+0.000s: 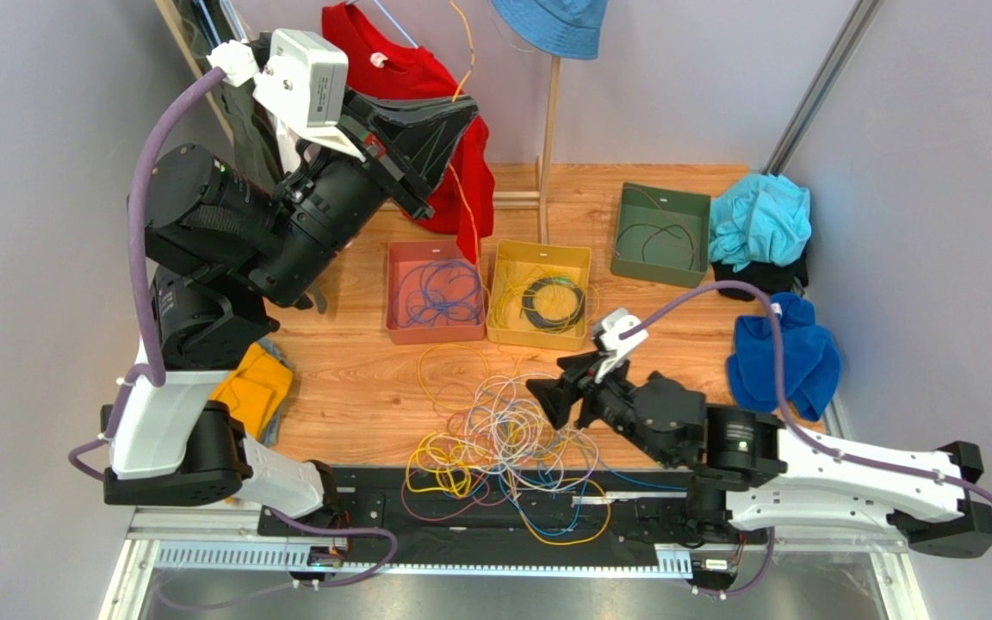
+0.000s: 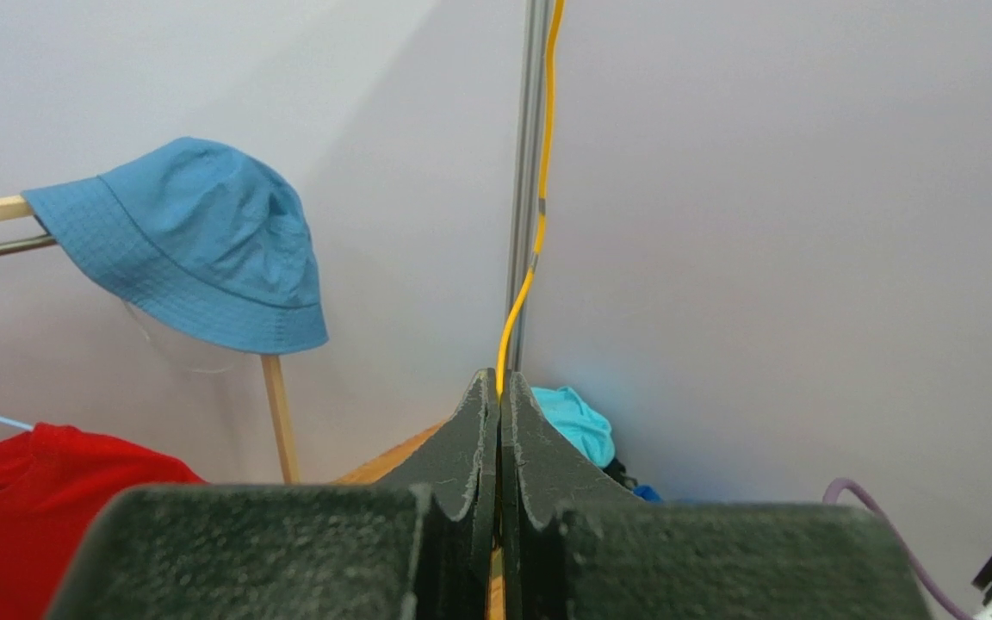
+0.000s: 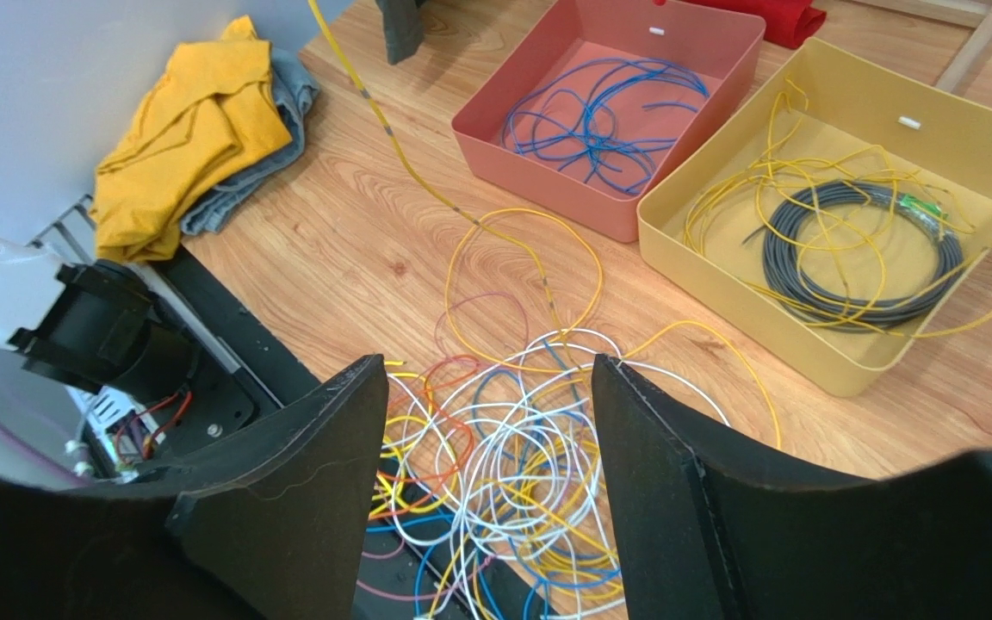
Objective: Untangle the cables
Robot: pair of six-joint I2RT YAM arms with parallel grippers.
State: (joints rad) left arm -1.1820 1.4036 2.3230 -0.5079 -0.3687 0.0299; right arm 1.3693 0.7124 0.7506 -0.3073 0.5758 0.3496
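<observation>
High above the table, the left gripper (image 2: pixel 499 388) is closed on one yellow cable (image 2: pixel 540 220), probably to draw it out of the tangled cables (image 1: pixel 501 446) at the near edge. The right gripper (image 3: pixel 488 371) hangs open and empty above them.

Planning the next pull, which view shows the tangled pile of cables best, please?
The right wrist view: the tangled pile lies close to the open right gripper, strands distinct. The top external view shows it whole but small. The left wrist view misses it, showing one pinched yellow cable.
</observation>
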